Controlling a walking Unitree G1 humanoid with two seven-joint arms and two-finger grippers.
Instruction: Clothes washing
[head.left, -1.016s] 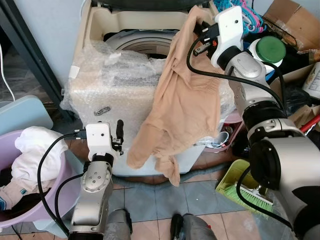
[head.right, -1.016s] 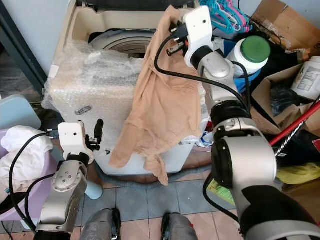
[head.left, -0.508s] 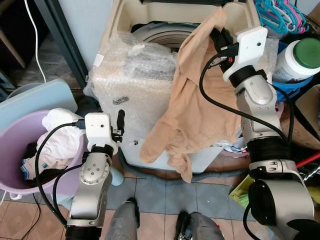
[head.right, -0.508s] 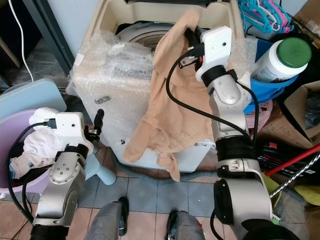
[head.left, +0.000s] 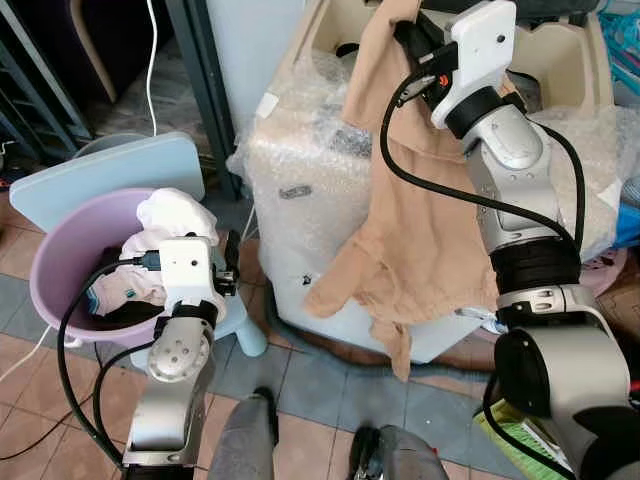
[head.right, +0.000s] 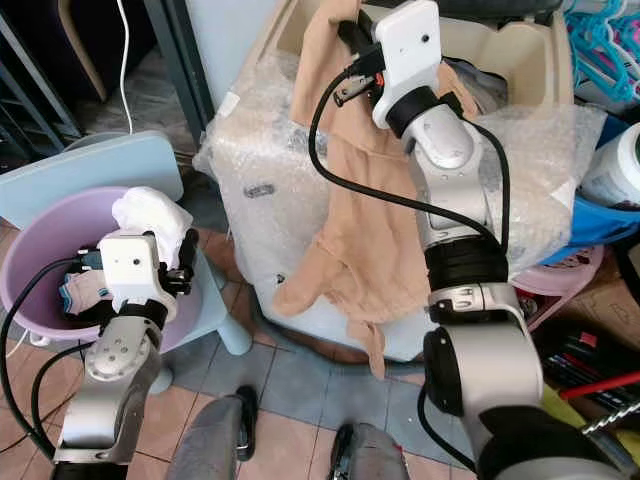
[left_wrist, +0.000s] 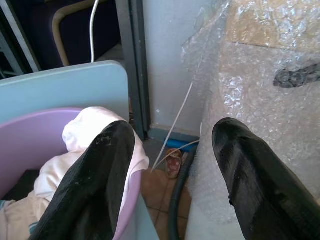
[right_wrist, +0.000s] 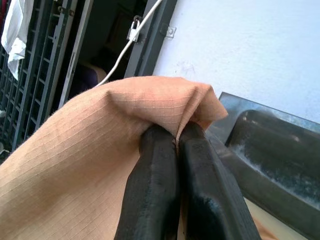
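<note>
r gripper (right_wrist: 176, 150) jaws clamp tan garment (head.left: 425, 215) over washer (head.left: 330, 190); l gripper (left_wrist: 170, 165) jaws apart.

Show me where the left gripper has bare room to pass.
Free: the gap between the purple basin and the bubble-wrapped washing machine, where the left gripper sits open. Crowded: the basin, heaped with clothes, and the machine's front, draped by the tan garment.

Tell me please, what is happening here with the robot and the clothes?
The right tool is shut on a beige garment, holding it up above the washer, which is wrapped in bubble wrap. The cloth hangs down the washer's front. The left tool is open and empty, beside a purple basin with more laundry.
</note>
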